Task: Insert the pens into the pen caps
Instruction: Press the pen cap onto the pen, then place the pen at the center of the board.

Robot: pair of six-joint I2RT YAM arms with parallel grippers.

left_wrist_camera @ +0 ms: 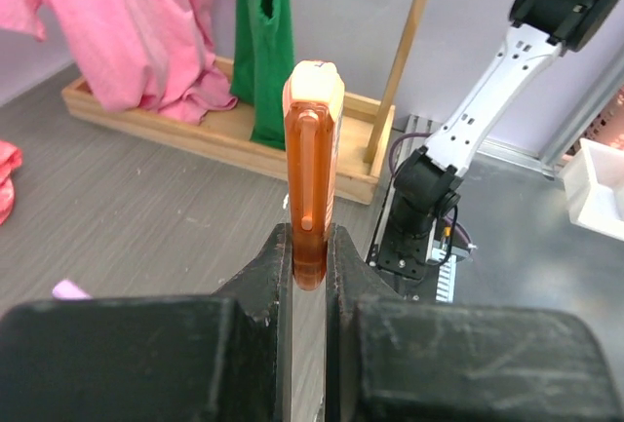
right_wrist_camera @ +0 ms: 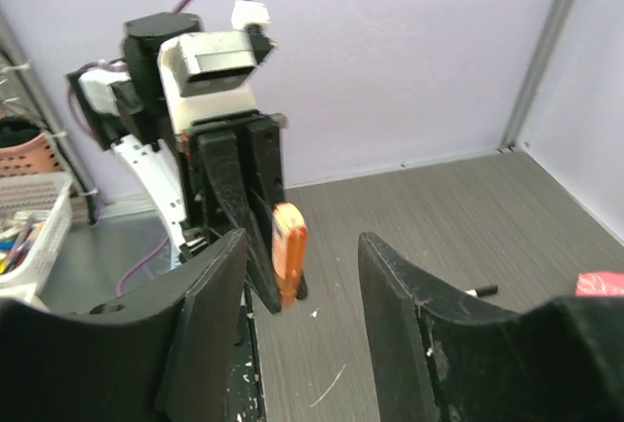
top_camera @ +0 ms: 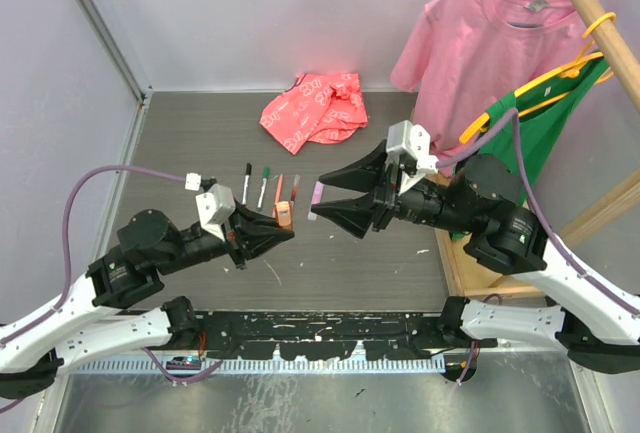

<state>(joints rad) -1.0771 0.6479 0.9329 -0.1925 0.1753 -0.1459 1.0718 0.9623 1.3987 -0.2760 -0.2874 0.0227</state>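
My left gripper [top_camera: 283, 225] is shut on the lower end of the short orange pen [top_camera: 284, 215], holding it upright above the table. In the left wrist view the pen [left_wrist_camera: 312, 169] rises from between the closed jaws, its clip facing the camera. My right gripper [top_camera: 318, 198] stands open just right of it, nothing between its fingers. The right wrist view frames the orange pen [right_wrist_camera: 289, 247] between those spread fingers, beyond them. On the table behind lie two white markers [top_camera: 247, 181] [top_camera: 264, 185], a salmon pen [top_camera: 279, 188], a dark red pen [top_camera: 296, 185] and a pink highlighter [top_camera: 317, 193].
A red patterned cloth [top_camera: 315, 108] lies at the back of the table. A wooden rack [top_camera: 600, 43] on the right carries a pink T-shirt [top_camera: 470, 43] and a green garment [top_camera: 545, 123]. Walls close the left and back sides.
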